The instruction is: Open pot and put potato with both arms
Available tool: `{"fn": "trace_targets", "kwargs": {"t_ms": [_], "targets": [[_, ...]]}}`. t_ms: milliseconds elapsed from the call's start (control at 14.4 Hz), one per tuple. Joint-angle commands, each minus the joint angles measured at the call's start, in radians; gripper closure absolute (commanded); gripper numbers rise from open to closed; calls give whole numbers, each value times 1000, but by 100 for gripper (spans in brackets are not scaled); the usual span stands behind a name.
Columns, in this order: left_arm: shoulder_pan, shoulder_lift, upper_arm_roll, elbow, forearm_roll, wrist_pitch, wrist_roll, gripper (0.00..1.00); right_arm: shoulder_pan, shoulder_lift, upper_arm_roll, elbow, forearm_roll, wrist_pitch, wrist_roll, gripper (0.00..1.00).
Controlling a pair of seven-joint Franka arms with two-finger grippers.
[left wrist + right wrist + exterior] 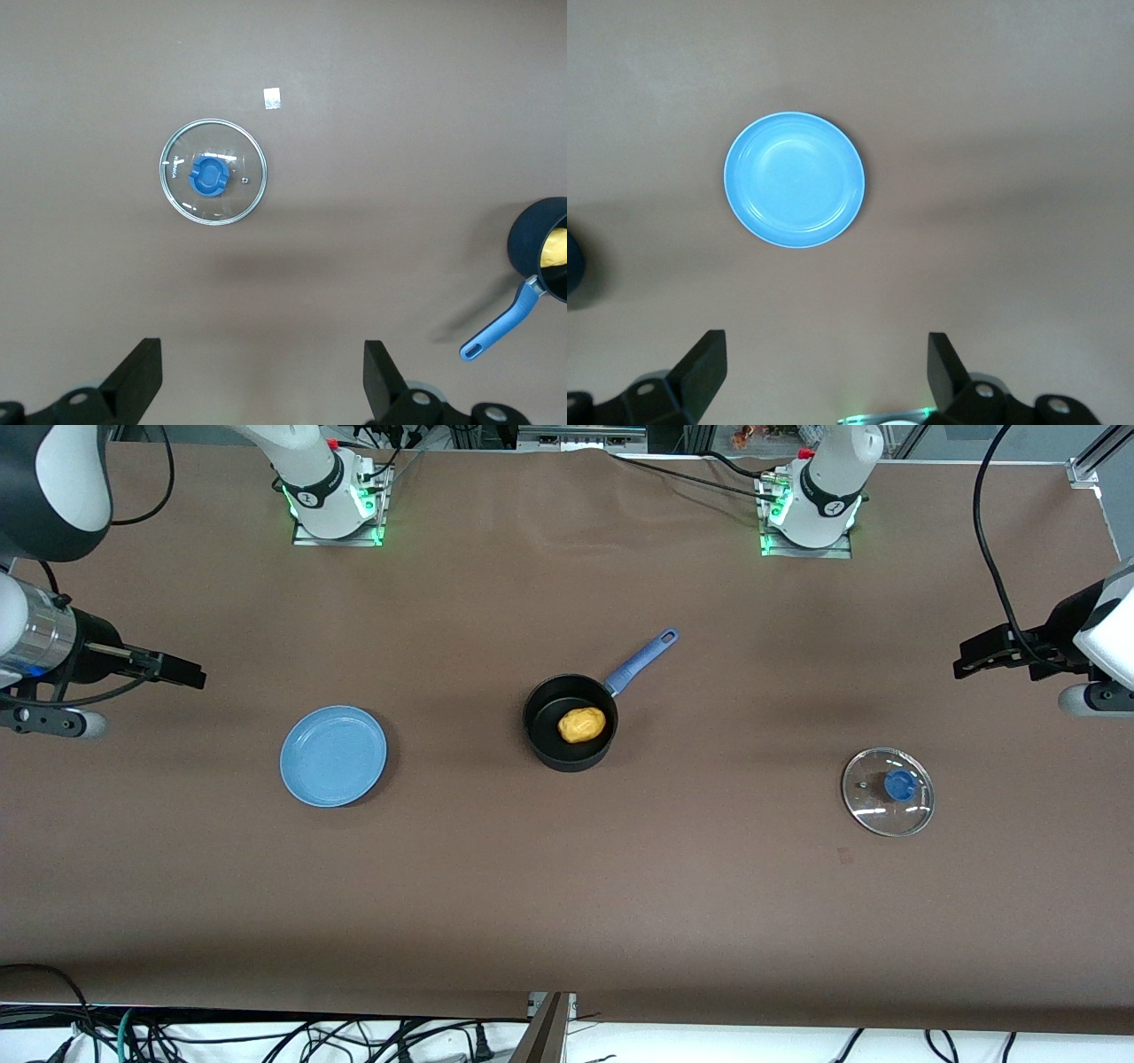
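The black pot [542,737] with its long blue handle [640,661] stands uncovered mid-table, and the yellow potato [581,724] lies inside it. The glass lid with a blue knob [888,791] lies flat on the table toward the left arm's end. My left gripper [964,662] is open and empty, raised over that end of the table. In the left wrist view [262,372] the lid [213,172], the pot [527,239] and the potato [556,248] show below it. My right gripper [195,677] is open and empty, raised at the right arm's end, as its wrist view [826,367] also shows.
A flat blue plate [333,755] sits empty on the table toward the right arm's end, also in the right wrist view [795,191]. A small white scrap [273,98] lies on the brown cloth beside the lid. Cables hang along the table's near edge.
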Motion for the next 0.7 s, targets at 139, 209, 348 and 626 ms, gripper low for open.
{"fn": "trace_targets", "kwargs": {"t_ms": [139, 209, 348, 626], "targets": [[2, 3, -19, 24, 7, -21, -26, 0, -266, -153, 274, -196, -54, 146, -196, 0], [2, 3, -17, 24, 7, -21, -26, 0, -291, -169, 276, -213, -54, 154, -222, 0], [2, 3, -17, 24, 7, -21, -26, 0, -305, -192, 288, -211, -54, 145, -213, 0], [2, 3, -17, 24, 7, -19, -26, 0, -345, -210, 357, -217, -54, 95, -101, 0]]}}
